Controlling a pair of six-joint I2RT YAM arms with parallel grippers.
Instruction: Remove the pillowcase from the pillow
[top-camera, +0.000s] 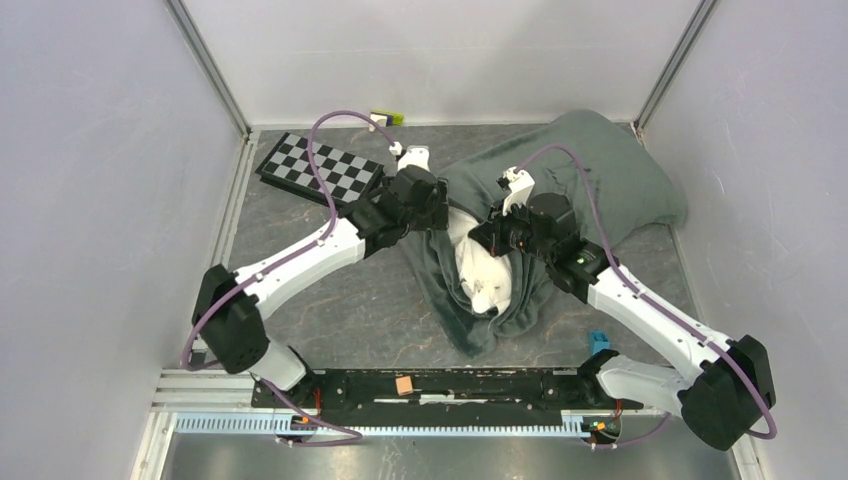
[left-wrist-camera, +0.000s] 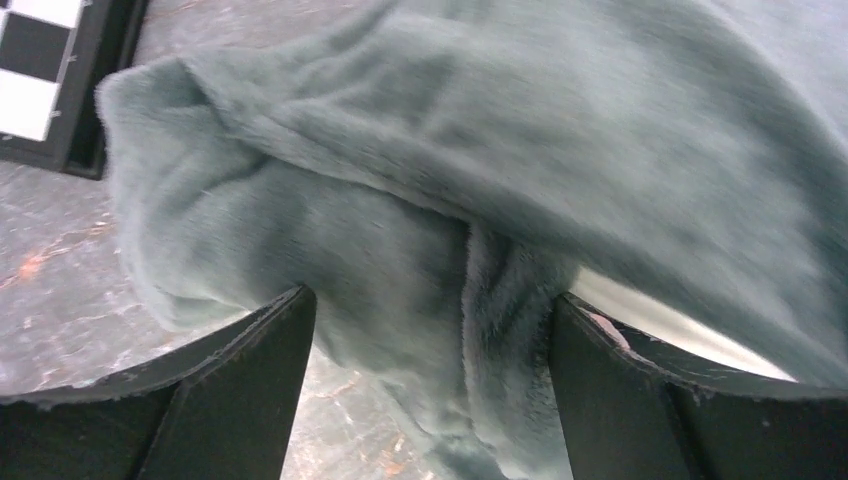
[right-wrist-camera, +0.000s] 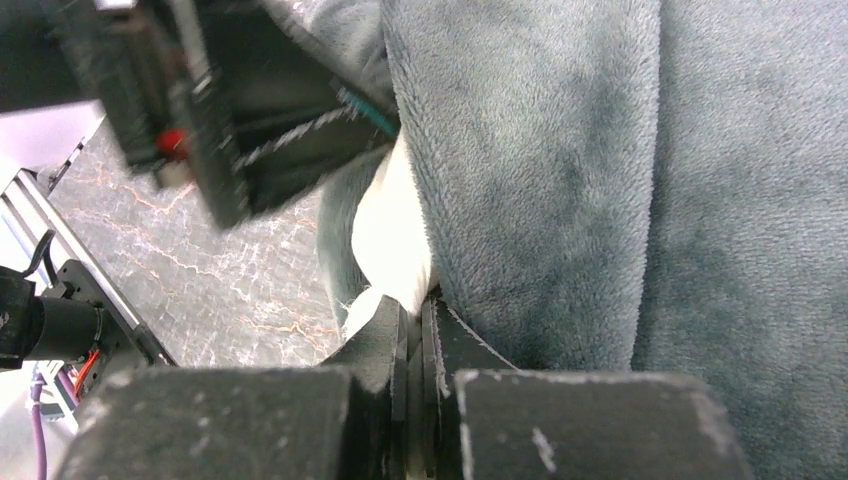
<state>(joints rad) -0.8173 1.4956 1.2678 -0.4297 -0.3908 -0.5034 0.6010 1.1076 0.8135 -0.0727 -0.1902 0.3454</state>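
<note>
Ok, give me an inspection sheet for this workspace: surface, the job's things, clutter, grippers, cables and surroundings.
Surface: dark grey marbled table.
Job's things: pillowcase grey side out, bunched across the far right; white pillow partly exposed at its near end.
Clutter: checkerboard far left; small yellow-green item by the back wall.
Grippers: left gripper fingers open, straddling a pillowcase fold; right gripper fingers shut where pillow meets pillowcase, which it pinches unclear.
Cables: left purple cable loops above its arm; right purple cable arcs over the pillowcase.
Surroundings: plain pale walls on three sides.
</note>
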